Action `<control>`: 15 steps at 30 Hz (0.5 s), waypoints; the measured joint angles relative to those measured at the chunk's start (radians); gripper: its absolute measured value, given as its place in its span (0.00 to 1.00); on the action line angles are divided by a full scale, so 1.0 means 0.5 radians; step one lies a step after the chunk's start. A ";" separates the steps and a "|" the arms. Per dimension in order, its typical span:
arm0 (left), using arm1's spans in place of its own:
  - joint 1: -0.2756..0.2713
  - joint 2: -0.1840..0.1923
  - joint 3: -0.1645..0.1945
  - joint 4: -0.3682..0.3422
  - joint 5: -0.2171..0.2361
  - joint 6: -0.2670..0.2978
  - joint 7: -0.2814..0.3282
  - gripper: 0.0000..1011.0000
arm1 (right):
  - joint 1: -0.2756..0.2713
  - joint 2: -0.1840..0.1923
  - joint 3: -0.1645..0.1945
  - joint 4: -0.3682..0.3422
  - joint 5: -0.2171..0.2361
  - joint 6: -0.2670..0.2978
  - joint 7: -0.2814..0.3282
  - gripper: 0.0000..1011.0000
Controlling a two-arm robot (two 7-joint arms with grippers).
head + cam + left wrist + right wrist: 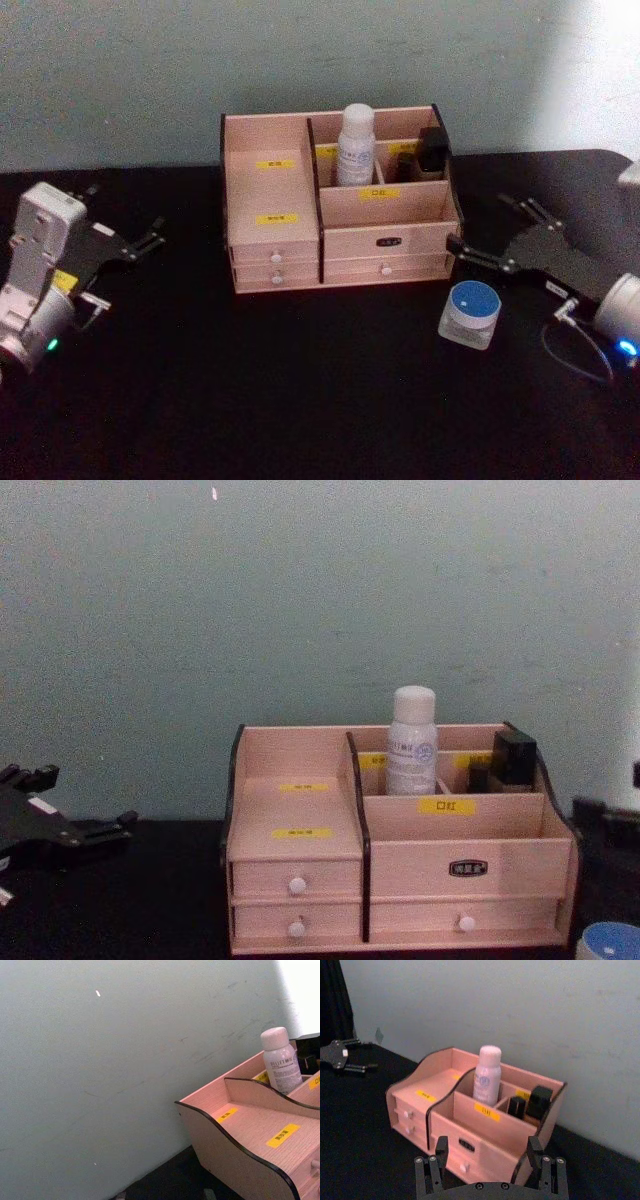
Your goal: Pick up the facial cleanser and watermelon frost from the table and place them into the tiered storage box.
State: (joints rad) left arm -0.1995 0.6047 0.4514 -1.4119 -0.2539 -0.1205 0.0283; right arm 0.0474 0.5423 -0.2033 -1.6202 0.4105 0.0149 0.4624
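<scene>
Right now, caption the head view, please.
Facial cleanser in tiered storage box; watermelon frost on table near right gripper.

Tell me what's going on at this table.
A two-armed robot is packing toiletries into the tiered storage box. The facial cleanser already stands upright in a rear compartment. The watermelon frost sits on the table by the box's front right corner. The right tool hangs open close by that jar, holding nothing. The left tool is open off to the left, apart from everything.
</scene>
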 joint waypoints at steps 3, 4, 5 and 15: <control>0.000 0.000 0.000 0.000 0.000 0.000 0.000 0.99 | -0.047 0.028 0.015 -0.023 0.027 0.021 0.001 0.99; 0.000 0.000 0.000 0.000 0.000 0.000 0.000 0.99 | -0.072 0.046 0.022 -0.035 0.041 0.033 0.001 0.99; 0.000 0.000 0.000 0.000 0.000 0.000 0.000 0.99 | -0.083 0.053 0.025 -0.039 0.048 0.040 0.000 0.99; 0.000 0.000 0.000 0.000 0.000 0.000 0.000 0.99 | -0.153 0.111 0.019 -0.040 0.103 0.111 -0.014 0.99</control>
State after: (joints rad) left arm -0.1995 0.6047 0.4514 -1.4120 -0.2539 -0.1205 0.0283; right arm -0.0289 0.5978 -0.1937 -1.6400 0.4619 0.0706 0.4553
